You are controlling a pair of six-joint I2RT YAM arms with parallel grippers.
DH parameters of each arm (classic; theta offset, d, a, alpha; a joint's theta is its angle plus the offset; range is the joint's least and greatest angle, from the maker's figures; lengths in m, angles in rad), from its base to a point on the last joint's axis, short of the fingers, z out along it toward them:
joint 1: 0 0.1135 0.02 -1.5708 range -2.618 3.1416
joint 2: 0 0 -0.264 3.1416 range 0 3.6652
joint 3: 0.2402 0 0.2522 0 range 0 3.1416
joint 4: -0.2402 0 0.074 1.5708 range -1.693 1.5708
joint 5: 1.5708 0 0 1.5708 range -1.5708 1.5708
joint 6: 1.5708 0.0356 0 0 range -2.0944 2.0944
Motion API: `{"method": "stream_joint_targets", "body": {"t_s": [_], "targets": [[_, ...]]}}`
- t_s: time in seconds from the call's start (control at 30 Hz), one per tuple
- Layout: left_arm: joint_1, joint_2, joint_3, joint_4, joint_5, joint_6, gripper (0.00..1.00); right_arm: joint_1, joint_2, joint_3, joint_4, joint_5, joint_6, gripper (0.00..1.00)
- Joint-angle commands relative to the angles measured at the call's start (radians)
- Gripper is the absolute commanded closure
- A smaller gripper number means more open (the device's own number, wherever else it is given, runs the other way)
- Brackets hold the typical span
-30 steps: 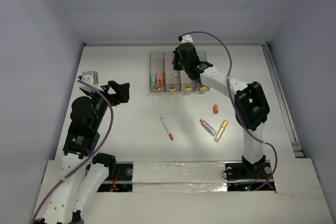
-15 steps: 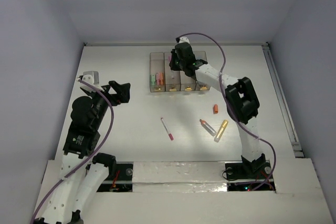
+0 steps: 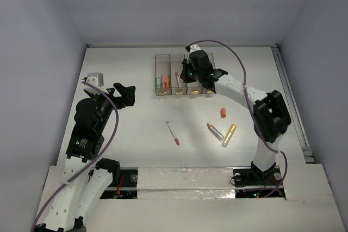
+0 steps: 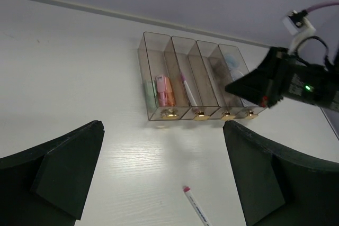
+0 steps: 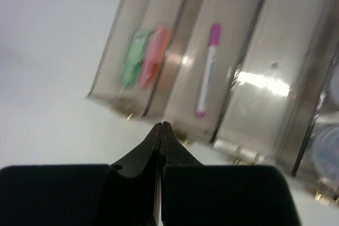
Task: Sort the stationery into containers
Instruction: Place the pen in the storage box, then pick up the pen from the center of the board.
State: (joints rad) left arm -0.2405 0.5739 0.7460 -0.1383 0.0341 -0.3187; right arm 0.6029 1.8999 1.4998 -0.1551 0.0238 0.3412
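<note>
The four joined grey-brown bins stand at the back of the table. In the right wrist view the leftmost bin holds green and pink-orange sticks. The second bin holds a white-magenta marker, the third looks empty, and a bluish-lidded jar shows in the fourth. My right gripper is shut and empty, above the bins' front edge. My left gripper is open and empty, well left of the bins. On the table lie a white-magenta marker, an orange stick, a pink-grey marker and a gold marker.
The loose white-magenta marker lies between my left fingers' line of sight and the bins. The right arm reaches over the bins' right end. Grey walls close in the table at the back and both sides.
My right gripper has drawn back from over the bins' far part toward their front edge. A white-magenta marker now shows lying in the second bin. The left arm has not moved.
</note>
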Motion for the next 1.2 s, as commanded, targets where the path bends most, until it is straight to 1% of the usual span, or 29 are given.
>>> {"method": "stream_joint_targets", "body": {"t_s": [0.0,0.03,0.07,0.1,0.13,0.17,0.2,0.23,0.27,0.3,0.37,0.47,0.5,0.57,0.6,0.63,0.7,0.73,0.83,0.9,1.0,1.03,1.1,1.13,1.17], "targets": [[0.004,0.011,0.001,0.051,0.02,0.01,0.05,0.151,-0.174,-0.136,-0.006,-0.075,-0.073,1.0],[0.004,0.009,0.003,0.052,0.021,0.012,0.05,0.187,-0.208,-0.209,-0.018,-0.055,-0.08,1.0],[0.004,0.011,0.004,0.054,0.021,0.012,0.05,0.219,-0.219,-0.243,-0.027,-0.03,-0.082,1.0],[0.004,0.015,0.004,0.055,0.021,0.01,0.05,0.275,-0.223,-0.272,-0.047,-0.009,-0.076,0.97],[0.004,0.023,0.006,0.055,0.023,0.012,0.05,0.323,-0.226,-0.32,-0.069,0.014,-0.056,0.81],[0.004,0.023,0.004,0.055,0.023,0.012,0.05,0.324,-0.223,-0.338,-0.069,0.022,-0.048,0.71],[0.004,0.023,0.004,0.057,0.029,0.012,0.05,0.368,-0.219,-0.352,-0.087,0.033,-0.045,0.48],[0.004,0.023,0.003,0.057,0.03,0.012,0.05,0.389,-0.211,-0.361,-0.096,0.048,-0.044,0.39],[0.004,0.02,0.003,0.059,0.032,0.012,0.05,0.408,-0.181,-0.362,-0.11,0.091,-0.045,0.36],[0.013,0.021,0.003,0.06,0.032,0.012,0.05,0.425,-0.161,-0.355,-0.145,0.112,-0.045,0.3],[0.013,0.023,0.004,0.065,0.033,0.012,0.05,0.462,-0.116,-0.333,-0.178,0.145,-0.039,0.29],[0.013,0.024,0.0,0.06,0.033,0.012,0.05,0.497,-0.032,-0.306,-0.204,0.201,-0.036,0.33],[0.013,0.018,0.0,0.06,0.03,0.012,0.05,0.497,0.006,-0.299,-0.221,0.244,-0.031,0.35],[0.013,0.017,0.001,0.06,0.029,0.012,0.05,0.497,0.036,-0.291,-0.222,0.257,-0.022,0.44],[0.013,0.023,0.003,0.06,0.029,0.012,0.05,0.497,0.047,-0.294,-0.21,0.255,-0.015,0.51],[0.023,0.026,0.004,0.06,0.03,0.013,0.05,0.497,0.059,-0.303,-0.202,0.252,-0.011,0.76],[0.023,0.023,0.001,0.06,0.032,0.012,0.05,0.497,0.068,-0.315,-0.17,0.24,-0.004,0.94],[0.023,0.021,0.0,0.06,0.03,0.012,0.05,0.497,0.071,-0.323,-0.161,0.24,-0.001,1.0],[0.023,0.026,0.004,0.062,0.03,0.012,0.05,0.497,0.07,-0.308,-0.162,0.272,0.002,1.0],[0.023,0.03,0.003,0.062,0.035,0.012,0.05,0.497,0.032,-0.296,-0.141,0.306,-0.01,1.0],[0.023,0.02,0.0,0.062,0.036,0.013,0.05,0.434,-0.041,-0.27,-0.083,0.321,-0.036,1.0],[0.023,0.02,0.001,0.06,0.035,0.013,0.05,0.382,-0.06,-0.257,-0.063,0.315,-0.042,1.0],[0.023,0.023,0.003,0.062,0.038,0.012,0.05,0.322,-0.097,-0.215,0.004,0.283,-0.056,1.0],[0.023,0.024,0.001,0.062,0.038,0.012,0.05,0.292,-0.101,-0.195,0.024,0.271,-0.057,1.0],[0.023,0.023,-0.002,0.063,0.039,0.013,0.05,0.235,-0.098,-0.169,0.035,0.257,-0.06,1.0]]}}
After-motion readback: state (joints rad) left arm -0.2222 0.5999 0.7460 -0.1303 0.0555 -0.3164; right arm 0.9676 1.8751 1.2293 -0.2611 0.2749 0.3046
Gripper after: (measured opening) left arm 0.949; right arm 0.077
